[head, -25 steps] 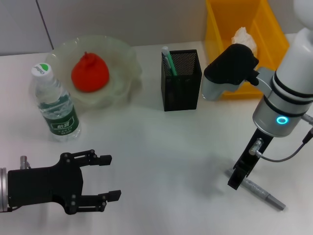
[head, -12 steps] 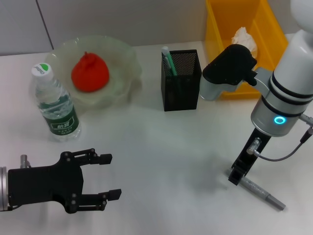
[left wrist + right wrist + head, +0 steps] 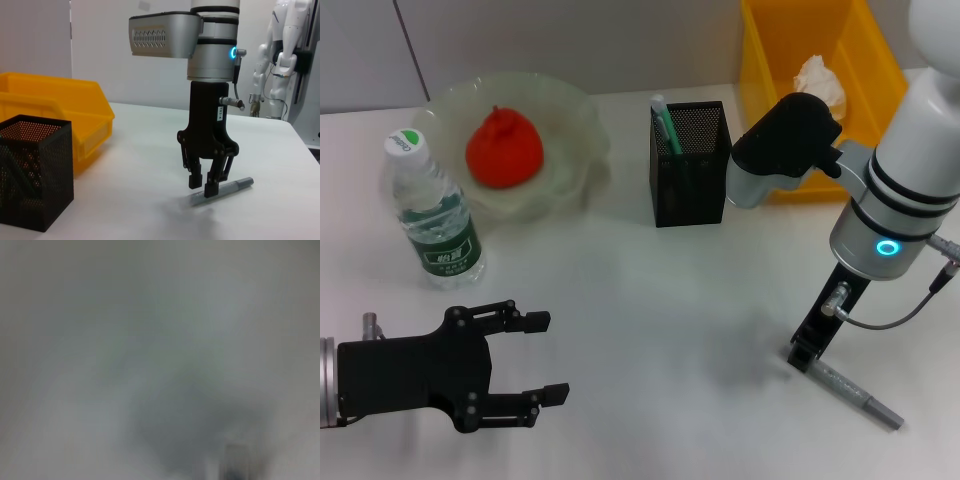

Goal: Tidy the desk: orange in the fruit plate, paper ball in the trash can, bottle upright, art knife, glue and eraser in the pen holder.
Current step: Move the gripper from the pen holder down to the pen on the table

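- My right gripper stands over the grey art knife, well right of the pen holder, fingers narrowly parted astride it.
- My left gripper idles below the bottle, fingers wide.

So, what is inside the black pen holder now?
In the head view, the pen holder holds a green-and-white stick-like item leaning in the corner nearest the fruit plate. The mesh walls hide the lower part, so I cannot tell whether anything small lies at the bottom.
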Action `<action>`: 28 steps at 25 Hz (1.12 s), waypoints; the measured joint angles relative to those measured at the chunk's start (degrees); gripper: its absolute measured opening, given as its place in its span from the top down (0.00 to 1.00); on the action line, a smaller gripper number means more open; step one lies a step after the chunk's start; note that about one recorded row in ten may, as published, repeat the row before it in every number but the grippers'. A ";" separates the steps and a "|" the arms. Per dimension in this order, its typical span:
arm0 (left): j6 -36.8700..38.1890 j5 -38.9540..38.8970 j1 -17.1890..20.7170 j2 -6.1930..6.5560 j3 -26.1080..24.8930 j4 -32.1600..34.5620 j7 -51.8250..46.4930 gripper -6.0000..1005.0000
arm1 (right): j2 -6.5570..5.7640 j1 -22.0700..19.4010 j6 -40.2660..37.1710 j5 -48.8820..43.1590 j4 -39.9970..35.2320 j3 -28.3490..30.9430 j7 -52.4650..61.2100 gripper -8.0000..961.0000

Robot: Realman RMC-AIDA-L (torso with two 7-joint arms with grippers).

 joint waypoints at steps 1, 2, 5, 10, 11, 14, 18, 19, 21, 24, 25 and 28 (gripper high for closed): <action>0.00 0.01 -0.01 0.00 0.00 0.00 0.00 0.20 | 0.00 -0.01 0.14 0.00 0.25 -0.02 0.00 0.56; 0.00 0.01 -0.01 0.00 0.00 0.00 -0.01 0.20 | 0.00 -0.01 0.14 0.00 0.25 -0.02 0.00 0.58; 0.00 0.02 -0.05 0.03 0.00 0.00 -0.10 0.20 | 0.00 -0.04 0.17 0.00 0.36 -0.03 0.00 0.65; 0.00 0.06 -0.09 0.06 0.00 0.00 -0.11 0.20 | 0.00 -0.14 0.43 0.00 0.37 -0.04 0.08 0.67; 0.00 0.08 -0.09 0.07 0.00 0.00 -0.09 0.20 | 0.00 -0.17 0.56 0.00 0.38 -0.06 0.12 0.67; 0.00 0.09 -0.09 0.08 -0.04 0.00 0.04 0.20 | 0.00 -0.24 0.81 0.00 0.49 -0.38 0.17 0.66; 0.00 0.09 -0.09 0.09 -0.07 0.00 0.05 0.20 | 0.00 -0.28 0.92 0.00 0.61 -0.62 0.17 0.67; -0.01 0.09 -0.09 0.09 -0.08 0.00 0.05 0.20 | 0.00 -0.27 0.98 0.00 0.70 -0.65 0.17 0.68; -0.03 0.09 -0.09 0.09 -0.09 0.00 0.04 0.20 | 0.00 -0.23 1.32 0.03 0.90 -0.65 0.17 0.69; -0.06 0.09 -0.09 0.09 -0.08 0.00 -0.07 0.20 | 0.00 -0.12 1.58 0.08 1.38 -0.65 0.17 0.70; -0.06 0.09 -0.09 0.09 -0.08 0.00 -0.07 0.20 | 0.00 -0.12 1.58 0.08 1.38 -0.65 0.17 0.70; -0.08 0.09 -0.09 0.09 -0.09 0.00 -0.11 0.20 | 0.00 -0.05 1.58 0.09 1.56 -0.65 0.17 0.72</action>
